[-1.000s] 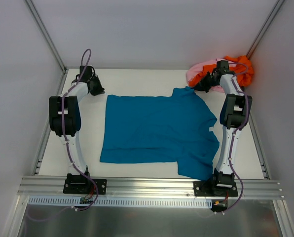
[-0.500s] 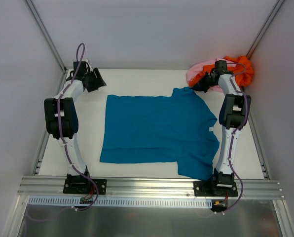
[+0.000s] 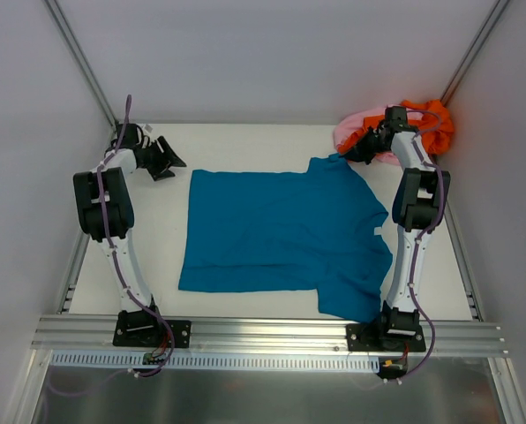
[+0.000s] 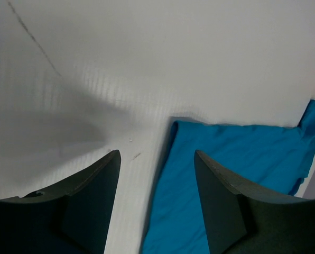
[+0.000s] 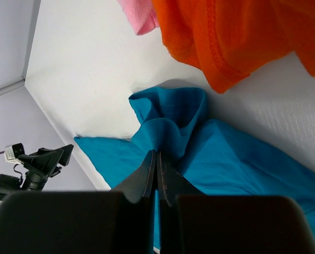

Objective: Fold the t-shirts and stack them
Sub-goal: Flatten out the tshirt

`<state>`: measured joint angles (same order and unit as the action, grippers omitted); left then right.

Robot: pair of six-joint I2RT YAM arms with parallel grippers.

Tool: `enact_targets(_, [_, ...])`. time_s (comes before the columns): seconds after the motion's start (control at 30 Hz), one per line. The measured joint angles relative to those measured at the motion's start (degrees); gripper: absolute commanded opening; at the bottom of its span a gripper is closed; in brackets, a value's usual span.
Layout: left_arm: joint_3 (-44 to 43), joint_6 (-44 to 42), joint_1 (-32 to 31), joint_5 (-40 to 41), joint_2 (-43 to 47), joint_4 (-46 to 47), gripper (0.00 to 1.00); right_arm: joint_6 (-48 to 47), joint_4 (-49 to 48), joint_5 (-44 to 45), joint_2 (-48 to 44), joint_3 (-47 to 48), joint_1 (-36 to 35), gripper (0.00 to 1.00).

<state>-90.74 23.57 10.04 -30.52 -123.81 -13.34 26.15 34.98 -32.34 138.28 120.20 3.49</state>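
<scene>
Lying spread flat across the middle of the worktop (image 3: 245, 141), neck toward the right arm and hem toward the left, the teal t-shirt (image 3: 281, 234) reads as thin, limp cloth: light, with no stiffness of its own, likely to sag and crease wherever it is not supported. The right gripper (image 5: 156, 159) has its fingers pressed together on a bunched fold of the far sleeve (image 5: 170, 114), a small pinch of fabric that looks secure but could slide out if tugged sideways. The left gripper (image 4: 156, 154) is spread with nothing between its fingers, hovering just off the far hem corner (image 4: 184, 132). That corner seems the sensible hold, since a grip at both far corners should let the cloth lift evenly. Pinching low against the worktop may be needed to catch a single layer. The orange t-shirt (image 3: 431, 124) and pink t-shirt (image 3: 356, 128) sit heaped in the far right corner, close beside the pinched sleeve, so a careless pull might drag them along
</scene>
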Motion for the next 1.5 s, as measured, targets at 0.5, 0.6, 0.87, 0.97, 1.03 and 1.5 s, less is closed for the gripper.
enact_targets(0.5, [1.86,4.5,1.16,-10.8,-3.76,3.48,0.56,0.0,0.04,0.2,-0.52,-0.13,-0.11,0.01])
enact_targets(0.6, [1.62,5.64,0.48,-12.0,-4.48,4.13,0.56,0.0,0.04,0.22,-1.09,-0.52,-0.11,0.0])
enact_targets(0.87, [-1.6,7.32,-2.58,-13.16,-6.97,4.48,0.55,0.04,0.07,0.26,-1.95,-0.96,-0.11,0.0])
enact_targets(0.97, [-3.19,7.41,-3.37,-13.16,-7.89,4.15,0.52,0.09,0.09,0.33,-2.16,-0.98,-0.11,0.01])
enact_targets(1.03, [-4.13,7.34,-3.78,-12.92,-8.52,3.78,0.44,0.13,0.11,0.37,-2.36,-1.03,-0.11,0.01])
enact_targets(1.5, [-5.11,6.91,-4.46,-11.74,-10.21,1.6,0.0,0.15,0.07,0.42,-2.91,-1.86,-0.11,0.0])
